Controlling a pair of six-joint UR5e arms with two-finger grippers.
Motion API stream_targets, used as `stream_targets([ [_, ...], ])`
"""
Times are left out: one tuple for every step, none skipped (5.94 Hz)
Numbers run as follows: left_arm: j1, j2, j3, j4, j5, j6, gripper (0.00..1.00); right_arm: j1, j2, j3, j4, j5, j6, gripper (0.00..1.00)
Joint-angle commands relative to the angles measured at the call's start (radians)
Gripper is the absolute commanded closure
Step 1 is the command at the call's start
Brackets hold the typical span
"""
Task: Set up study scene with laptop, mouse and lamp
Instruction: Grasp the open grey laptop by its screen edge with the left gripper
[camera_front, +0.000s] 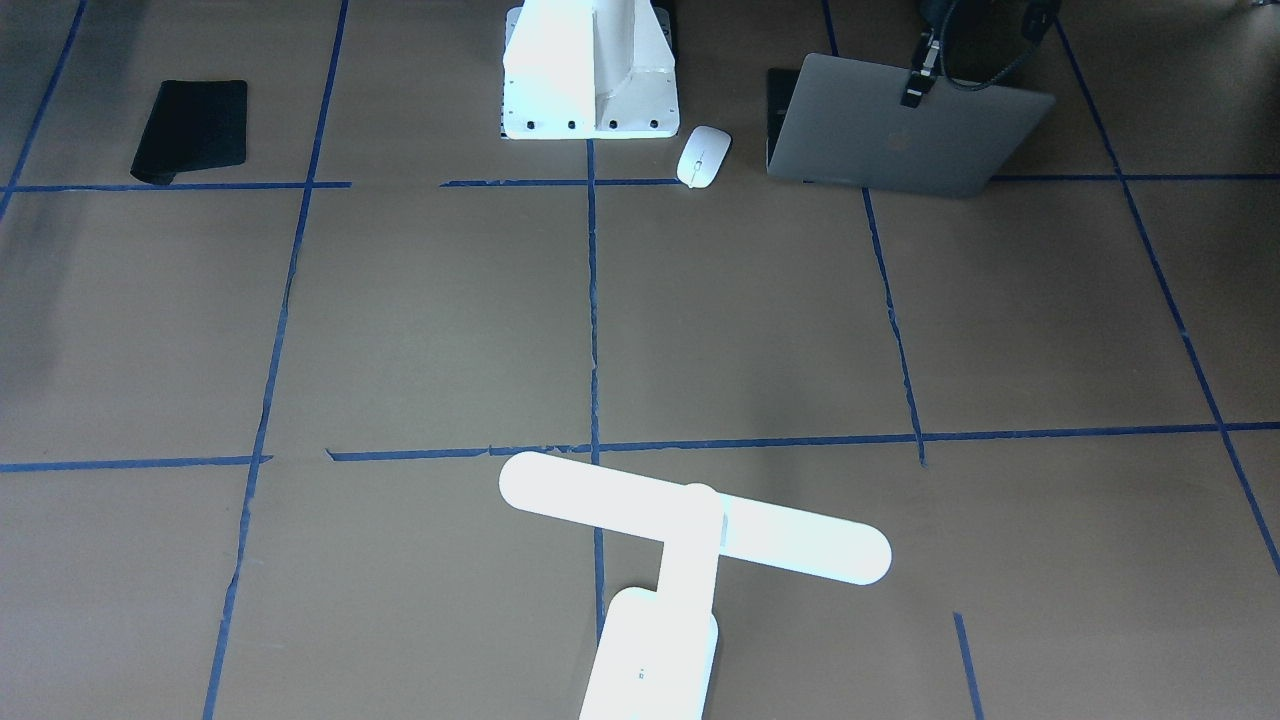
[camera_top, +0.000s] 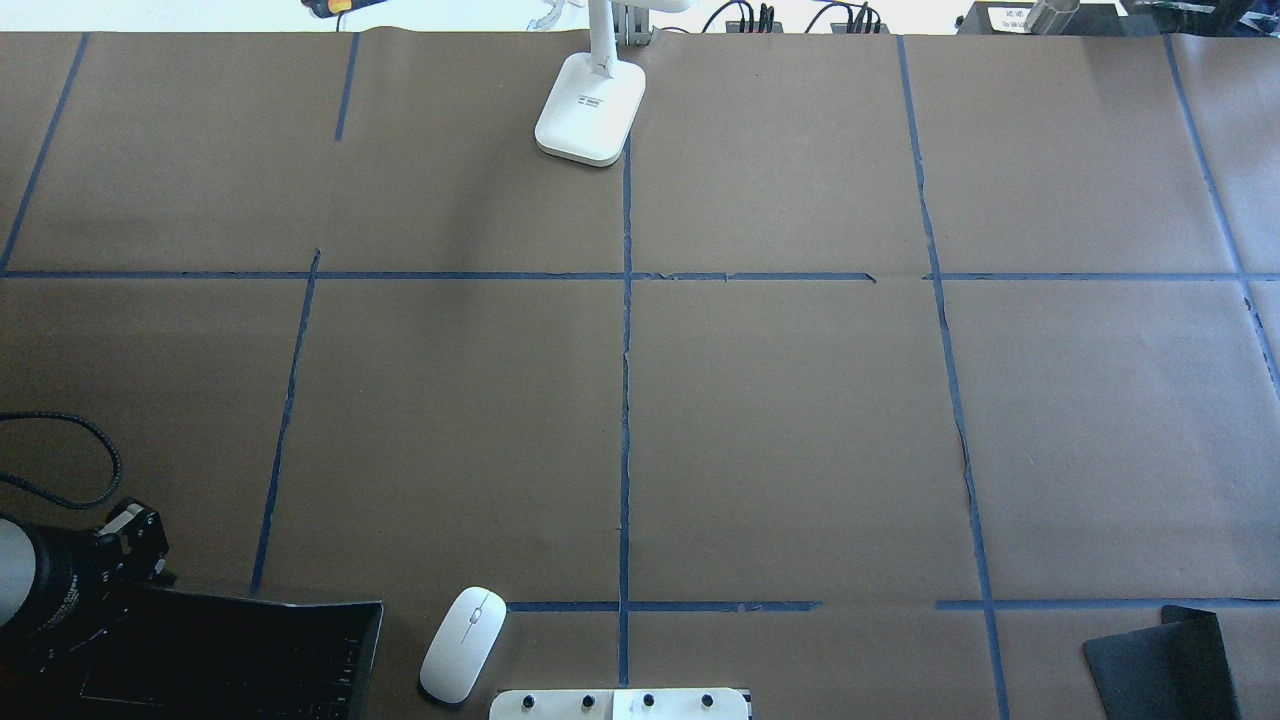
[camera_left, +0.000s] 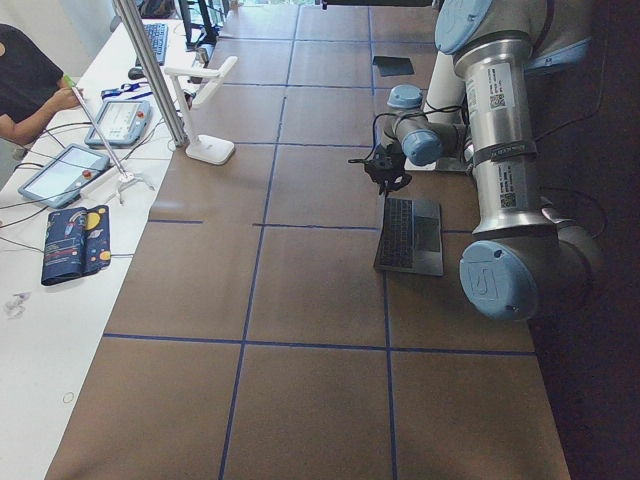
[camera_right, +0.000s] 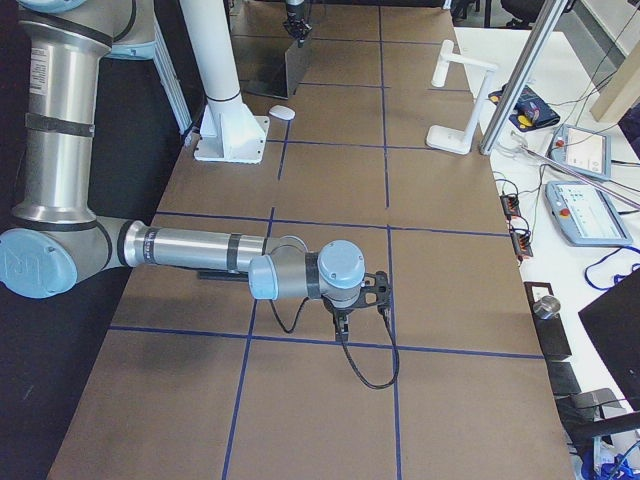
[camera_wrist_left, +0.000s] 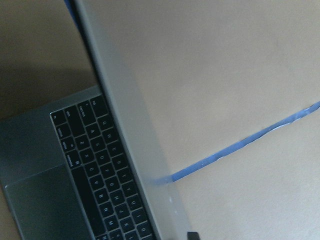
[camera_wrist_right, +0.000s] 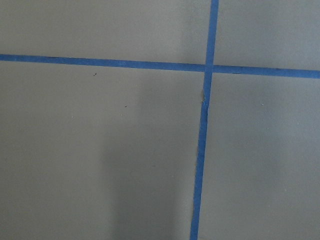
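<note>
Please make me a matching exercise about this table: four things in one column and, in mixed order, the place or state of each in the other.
Things:
1 laptop
2 mouse
3 lamp
4 black pad

Descriptions:
A standing farthest from the robot
B beside the white bolted stand
C open, keyboard showing
D lying flat on the robot's right side

Pairs: 1-C, 2-B, 3-A, 4-D
</note>
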Motion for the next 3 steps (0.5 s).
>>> stream_targets([
  [-0.138, -0.054, 0.010, 0.000, 0.002, 0.087, 1.00, 0.000, 0.001, 0.001, 0.000, 0.005, 0.000, 0.00],
  [-0.222, -0.115, 0.057, 0.002, 0.001, 0.113, 1.00, 0.000, 0.001, 0.001, 0.000, 0.005, 0.000, 0.00],
  [-0.281, -0.236, 0.134, 0.035, -0.002, 0.136, 1.00, 0.000, 0.001, 0.001, 0.000, 0.005, 0.000, 0.00],
])
